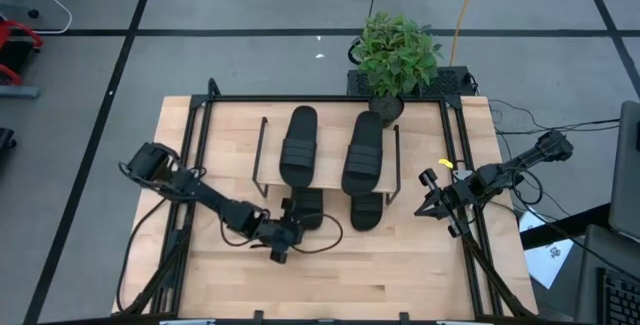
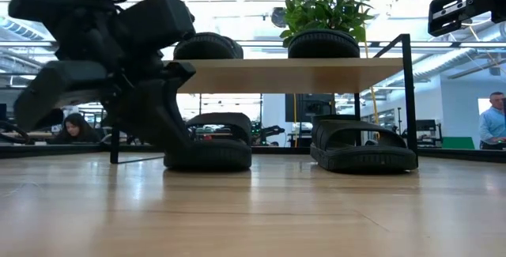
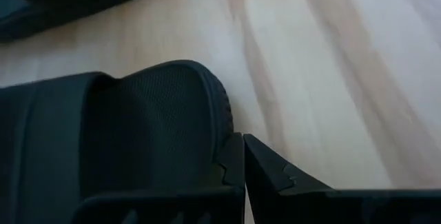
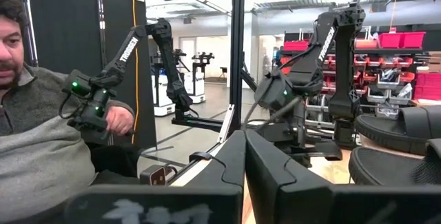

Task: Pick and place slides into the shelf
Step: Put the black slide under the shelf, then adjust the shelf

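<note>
The left hand (image 1: 283, 240), fingers pressed together on nothing, sits at the heel of a black ribbed-strap slide (image 1: 307, 206) lying under the shelf (image 1: 262, 155), mostly hidden by its board. At three o'clock, its neighbour (image 1: 366, 210) pokes out likewise. Two more slides (image 1: 299, 145) rest on top. The right hand (image 1: 428, 205), fingers together, hovers over the counter's right side.

The four slides are plain black: two (image 1: 298, 145) (image 1: 364, 153) lie on the shelf's (image 1: 330, 165) pale wooden board, two (image 2: 209, 144) (image 2: 362, 146) beneath it, their straps ribbed. The shelf's wire frame is black. The worktop (image 1: 340, 275) is light, streaked wood edged with black rails. A green leafy plant (image 1: 398, 53) stands at the far edge. Both arms are dark.
</note>
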{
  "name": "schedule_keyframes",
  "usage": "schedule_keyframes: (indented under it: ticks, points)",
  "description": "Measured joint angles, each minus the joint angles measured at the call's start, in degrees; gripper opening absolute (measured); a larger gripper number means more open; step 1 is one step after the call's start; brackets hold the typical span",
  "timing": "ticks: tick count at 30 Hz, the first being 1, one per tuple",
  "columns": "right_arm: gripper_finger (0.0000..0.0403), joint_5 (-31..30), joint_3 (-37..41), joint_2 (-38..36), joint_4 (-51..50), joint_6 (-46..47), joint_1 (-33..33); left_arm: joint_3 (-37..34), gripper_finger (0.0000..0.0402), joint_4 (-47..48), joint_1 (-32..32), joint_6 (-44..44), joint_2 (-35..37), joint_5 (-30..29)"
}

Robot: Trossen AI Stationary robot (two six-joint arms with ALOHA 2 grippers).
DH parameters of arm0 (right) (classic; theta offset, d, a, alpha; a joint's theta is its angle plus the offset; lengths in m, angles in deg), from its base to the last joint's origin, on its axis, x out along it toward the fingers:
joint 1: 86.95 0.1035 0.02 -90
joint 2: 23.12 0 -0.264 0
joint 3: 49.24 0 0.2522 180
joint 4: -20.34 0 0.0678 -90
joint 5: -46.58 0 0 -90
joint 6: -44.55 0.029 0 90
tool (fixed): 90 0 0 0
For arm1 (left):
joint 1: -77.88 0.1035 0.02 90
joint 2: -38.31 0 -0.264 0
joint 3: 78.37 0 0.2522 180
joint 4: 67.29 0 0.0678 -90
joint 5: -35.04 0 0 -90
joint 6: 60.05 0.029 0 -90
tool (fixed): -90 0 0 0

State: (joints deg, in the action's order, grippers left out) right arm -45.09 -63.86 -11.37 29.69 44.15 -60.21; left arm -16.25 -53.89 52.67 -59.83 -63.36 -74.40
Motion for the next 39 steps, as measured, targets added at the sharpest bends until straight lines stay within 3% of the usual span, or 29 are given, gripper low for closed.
schedule_keyframes:
  ticks: [7,12,16,20,25,31,39]
  points:
    - [0.0000,0.0,0.0,0.0,0.0,0.0,0.0,0.0,0.0000,0.1,0.9,2.1,0.0,-0.6]
    - [0.0000,0.0,0.0,0.0,0.0,1.3,0.0,0.0,0.0000,-0.4,-3.1,11.8,2.8,0.0]
    - [0.0000,-0.2,0.0,0.0,-0.2,1.2,0.0,0.0,0.0000,4.8,-8.2,12.4,9.7,-10.8]
    - [0.0000,-3.2,0.0,0.0,-0.2,1.3,0.0,0.1,0.0000,22.0,-11.4,-0.5,19.2,-28.3]
    - [0.0000,-4.5,0.0,0.0,-0.2,1.4,0.0,0.1,0.0000,41.0,-13.9,-22.9,26.8,-41.2]
    - [0.0000,-4.4,0.0,0.0,-0.2,1.4,0.0,0.1,0.0000,50.7,-17.8,-36.0,28.6,-49.6]
    - [0.0000,-4.4,0.0,0.0,-0.2,1.3,0.0,-0.5,0.0000,71.3,-14.6,-65.7,28.6,-51.0]
